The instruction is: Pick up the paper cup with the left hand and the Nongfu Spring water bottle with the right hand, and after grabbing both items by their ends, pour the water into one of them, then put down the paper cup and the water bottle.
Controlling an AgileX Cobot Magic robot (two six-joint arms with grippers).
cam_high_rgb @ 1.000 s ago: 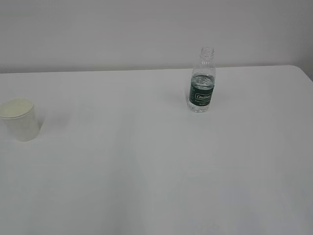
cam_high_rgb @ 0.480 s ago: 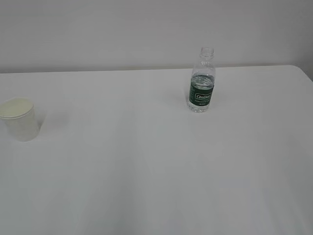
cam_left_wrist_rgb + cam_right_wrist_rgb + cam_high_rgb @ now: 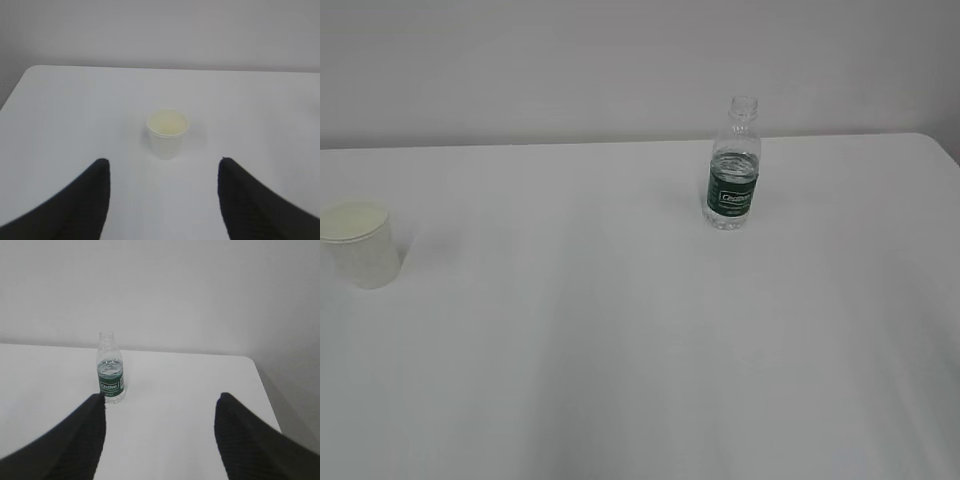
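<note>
**Both grippers wide, nothing held**

The paper cup [image 3: 358, 245] stood far left, the water bottle [image 3: 733, 168] far right. Left hand [image 3: 164, 167] and right hand [image 3: 160, 402] gaped empty. The capless bottle, seemingly part-full, could spill if nudged.

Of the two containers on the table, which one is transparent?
The water bottle, standing upright toward the back right: clear ribbed plastic with a dark green label. The paper cup at the left edge is opaque cream-white.

White table [image 3: 620, 350]; plain pale wall [image 3: 570, 60] behind.
</note>
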